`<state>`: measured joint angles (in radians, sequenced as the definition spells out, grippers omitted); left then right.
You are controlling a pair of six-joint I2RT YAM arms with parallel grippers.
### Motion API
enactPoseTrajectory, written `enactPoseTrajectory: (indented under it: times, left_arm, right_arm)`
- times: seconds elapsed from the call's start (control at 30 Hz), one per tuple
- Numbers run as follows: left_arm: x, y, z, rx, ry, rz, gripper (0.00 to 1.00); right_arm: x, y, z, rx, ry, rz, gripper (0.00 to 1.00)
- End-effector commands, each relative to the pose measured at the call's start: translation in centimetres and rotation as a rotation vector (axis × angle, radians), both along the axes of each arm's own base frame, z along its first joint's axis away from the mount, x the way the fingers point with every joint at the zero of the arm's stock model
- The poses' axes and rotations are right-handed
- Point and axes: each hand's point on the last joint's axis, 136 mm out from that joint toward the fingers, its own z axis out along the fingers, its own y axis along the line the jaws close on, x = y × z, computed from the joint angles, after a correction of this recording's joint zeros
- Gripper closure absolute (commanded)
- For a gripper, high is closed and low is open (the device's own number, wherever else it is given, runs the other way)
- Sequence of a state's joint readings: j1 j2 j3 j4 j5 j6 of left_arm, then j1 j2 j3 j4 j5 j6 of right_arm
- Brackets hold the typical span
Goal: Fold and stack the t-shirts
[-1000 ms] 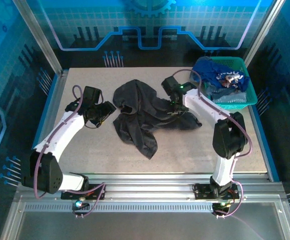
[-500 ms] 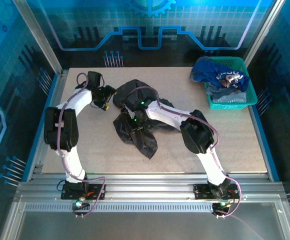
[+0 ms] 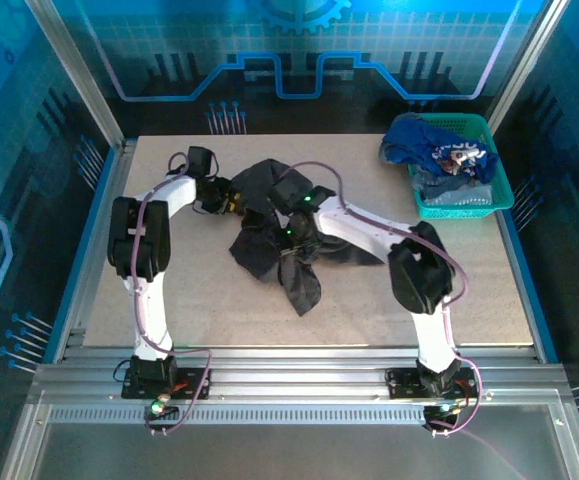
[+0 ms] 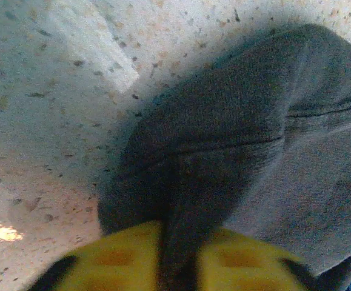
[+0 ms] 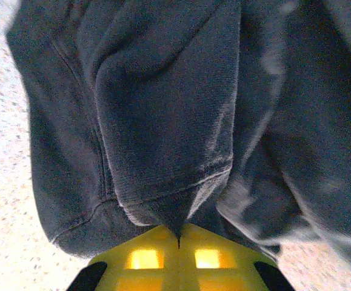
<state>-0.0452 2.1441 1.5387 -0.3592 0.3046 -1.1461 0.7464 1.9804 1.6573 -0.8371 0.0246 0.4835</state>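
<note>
Mid-table, the crumpled charcoal-grey t-shirt (image 3: 257, 255) looks limp and light, left gripper (image 3: 231, 200) pinching its far-left fold, right gripper (image 3: 287, 245) clamped mid-bunch, though I'd grab hems instead.

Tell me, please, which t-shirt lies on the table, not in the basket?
The large charcoal-grey cloth t-shirt, crumpled mid-table; the blue shirts sit in the teal mesh basket.

Item: charcoal-grey t-shirt (image 5: 181, 109), soft knit, bunched in deep folds from 9 through 12 to 3 o'clock. Stitched hem (image 5: 163, 191) curves just below centre. Right gripper (image 5: 178, 239) at 6 o'clock, yellow fingers (image 5: 145, 257) pressed together, pinching a fold of the shirt. Speckled table (image 5: 5, 200) at 8 o'clock.
</note>
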Motion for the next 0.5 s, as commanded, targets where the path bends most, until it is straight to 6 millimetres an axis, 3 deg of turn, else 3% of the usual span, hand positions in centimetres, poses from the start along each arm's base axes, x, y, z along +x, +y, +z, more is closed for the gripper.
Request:
enactPoseTrajectory:
  times: [0.0, 0.2, 0.3, 0.4, 0.47]
  left_arm:
    - [0.8, -0.3, 2.1, 0.01, -0.055, -0.016, 1.0]
    - [-0.2, 2.8, 7.8, 0.172, -0.165, -0.012, 1.0]
    - [-0.3, 3.3, 10.1, 0.186, -0.216, -0.029, 1.0]
    - [-0.3, 3.8, 11.5, 0.219, -0.25, -0.06, 1.0]
    - [0.2, 4.4, 12.3, 0.238, -0.273, -0.072, 1.0]
  right_arm:
    - [0.1, -3.3, 1.9, -0.009, -0.023, -0.075, 1.0]
    - [1.6, -9.7, 4.6, -0.026, -0.072, -0.19, 1.0]
    - [2.4, -11.7, 6.3, -0.009, -0.107, -0.209, 1.0]
    - [2.5, -11.4, 7.7, 0.01, -0.128, -0.156, 1.0]
    - [1.5, -9.2, 8.2, 0.073, -0.11, -0.083, 1.0]
